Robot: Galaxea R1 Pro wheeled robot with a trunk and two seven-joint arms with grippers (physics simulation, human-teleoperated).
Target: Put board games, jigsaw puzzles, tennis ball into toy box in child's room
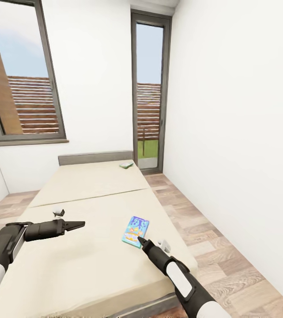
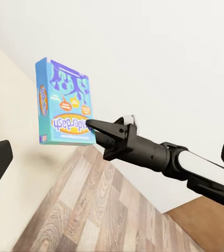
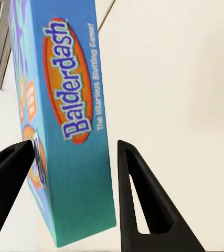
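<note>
Both bed games still to be collected; the first pickup is in hand.

The blue Balderdash board game (image 1: 135,232) is held up above the bed near the bed's (image 1: 84,265) right edge, between the spread fingers of the right gripper (image 1: 140,240), already clamped. A green game (image 1: 126,165) rests by the headboard corner. The left gripper (image 1: 77,225) hovers open, empty.

Bright, even daylight; soft shadows, slightly blurry renders.
</note>
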